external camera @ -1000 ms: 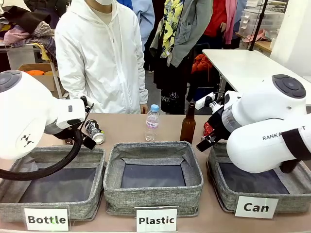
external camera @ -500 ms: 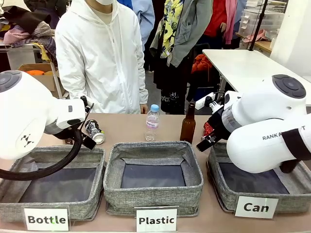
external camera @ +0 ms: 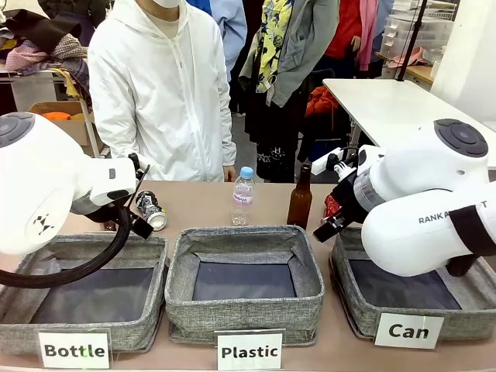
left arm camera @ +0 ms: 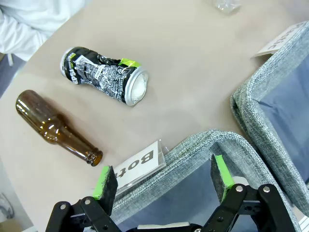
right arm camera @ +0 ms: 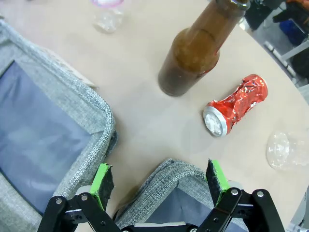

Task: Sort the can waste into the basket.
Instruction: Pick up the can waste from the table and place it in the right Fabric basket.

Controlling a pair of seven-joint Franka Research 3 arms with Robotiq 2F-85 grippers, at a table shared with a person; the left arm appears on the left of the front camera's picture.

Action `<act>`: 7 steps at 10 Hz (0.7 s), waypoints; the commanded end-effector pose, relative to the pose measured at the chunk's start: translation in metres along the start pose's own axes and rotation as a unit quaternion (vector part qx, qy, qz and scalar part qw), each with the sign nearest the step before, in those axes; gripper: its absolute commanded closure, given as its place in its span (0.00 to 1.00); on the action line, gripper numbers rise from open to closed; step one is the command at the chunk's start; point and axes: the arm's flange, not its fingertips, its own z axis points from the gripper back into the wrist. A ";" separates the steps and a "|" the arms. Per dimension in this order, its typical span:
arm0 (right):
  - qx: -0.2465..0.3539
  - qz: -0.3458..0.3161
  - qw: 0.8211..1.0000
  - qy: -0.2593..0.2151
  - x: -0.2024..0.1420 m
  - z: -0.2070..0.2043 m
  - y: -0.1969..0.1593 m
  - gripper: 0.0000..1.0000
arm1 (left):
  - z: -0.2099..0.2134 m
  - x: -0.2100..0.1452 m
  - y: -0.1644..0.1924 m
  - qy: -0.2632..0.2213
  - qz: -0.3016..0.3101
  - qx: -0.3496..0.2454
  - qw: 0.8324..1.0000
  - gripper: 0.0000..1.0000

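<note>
A crushed dark can [left arm camera: 104, 76] with silver ends [external camera: 151, 211] lies on its side on the tan table, beyond my open left gripper [left arm camera: 162, 176]; it also shows behind the left arm. A crushed red can [right arm camera: 236, 105] lies on the table ahead and to the right of my open right gripper [right arm camera: 159, 175], half hidden by the right arm in the front view [external camera: 332, 205]. The grey basket [external camera: 349, 304] with the "Can" card stands at the front right; its far rim [right arm camera: 186, 175] sits just under the right fingers. Both grippers hold nothing.
Baskets marked "Bottle" [external camera: 23, 329] and "Plastic" [external camera: 244, 314] stand left and centre. A brown bottle [left arm camera: 55, 128] lies near the dark can. Another brown bottle [right arm camera: 200, 48] stands upright beside the red can. A clear plastic bottle [external camera: 243, 195] stands mid-table. A person in white stands at the far side.
</note>
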 end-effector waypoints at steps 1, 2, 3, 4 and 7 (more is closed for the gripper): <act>0.002 0.005 1.000 0.014 0.005 0.010 0.000 0.00 | 0.014 0.004 -0.006 -0.028 -0.010 -0.020 0.999 0.00; 0.009 -0.018 1.000 0.020 0.011 0.031 -0.002 0.00 | 0.037 0.008 -0.012 -0.057 -0.018 -0.048 0.997 0.00; 0.026 -0.054 0.998 0.031 0.018 0.057 -0.003 0.00 | 0.065 0.013 -0.016 -0.059 0.006 -0.074 0.995 0.00; 0.053 -0.095 0.994 0.031 0.023 0.085 -0.005 0.00 | 0.090 0.015 -0.020 -0.070 0.030 -0.111 0.991 0.00; 0.169 -0.165 0.972 -0.009 0.001 0.161 -0.021 0.00 | 0.161 -0.013 -0.013 -0.074 0.039 -0.209 0.974 0.00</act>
